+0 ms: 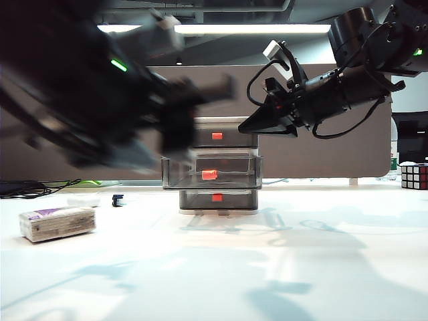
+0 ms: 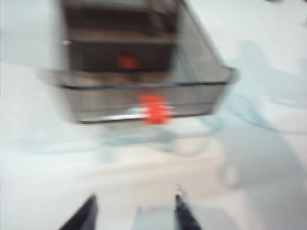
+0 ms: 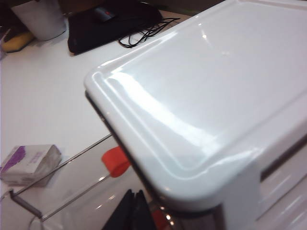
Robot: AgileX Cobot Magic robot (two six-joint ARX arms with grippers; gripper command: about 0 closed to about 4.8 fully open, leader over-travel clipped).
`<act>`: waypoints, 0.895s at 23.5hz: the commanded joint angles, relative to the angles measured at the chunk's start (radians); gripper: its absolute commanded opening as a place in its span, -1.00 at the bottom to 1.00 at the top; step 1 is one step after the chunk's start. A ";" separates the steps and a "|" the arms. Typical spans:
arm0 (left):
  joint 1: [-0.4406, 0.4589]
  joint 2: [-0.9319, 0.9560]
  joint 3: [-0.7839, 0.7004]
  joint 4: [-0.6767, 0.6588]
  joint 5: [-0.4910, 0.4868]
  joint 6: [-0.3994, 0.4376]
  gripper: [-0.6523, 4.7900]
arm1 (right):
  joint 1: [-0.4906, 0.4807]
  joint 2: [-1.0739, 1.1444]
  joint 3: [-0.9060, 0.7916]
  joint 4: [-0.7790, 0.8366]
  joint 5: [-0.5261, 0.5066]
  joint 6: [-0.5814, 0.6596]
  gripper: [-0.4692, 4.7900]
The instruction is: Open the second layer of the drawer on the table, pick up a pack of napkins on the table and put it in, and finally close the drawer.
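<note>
The table (image 1: pixel 321 267) carries the drawer (image 1: pixel 218 130) mid-back, its second layer (image 1: pixel 210 172) pulled open. Left gripper (image 2: pixel 134 211), fingers apart and empty, blurs before it; right gripper (image 3: pixel 134 211), fingers together, hovers above. Next: grab the pack of napkins (image 1: pixel 57 223) at the left edge.

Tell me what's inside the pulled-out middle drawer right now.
Nothing shows inside the second layer: its smoky walls look empty. The pack of napkins lies on the table. The drawer's rear part is hidden inside the frame. The blurred left gripper is open; the right gripper is shut.
</note>
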 commanded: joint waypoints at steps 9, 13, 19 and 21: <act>0.045 -0.360 -0.005 -0.696 -0.257 0.471 -0.07 | 0.005 -0.008 0.005 0.005 -0.061 0.053 -0.84; 0.147 -0.362 -0.072 -0.604 -0.142 0.529 -0.08 | 0.008 -0.008 0.005 0.005 -0.081 0.077 -0.84; 0.497 -0.435 -0.129 -0.400 0.303 0.719 -0.09 | 0.008 -0.008 0.005 -0.018 -0.105 0.079 -0.84; 0.623 -0.440 -0.129 -0.337 0.566 0.833 -0.08 | 0.008 -0.008 0.005 -0.019 -0.106 0.079 -0.84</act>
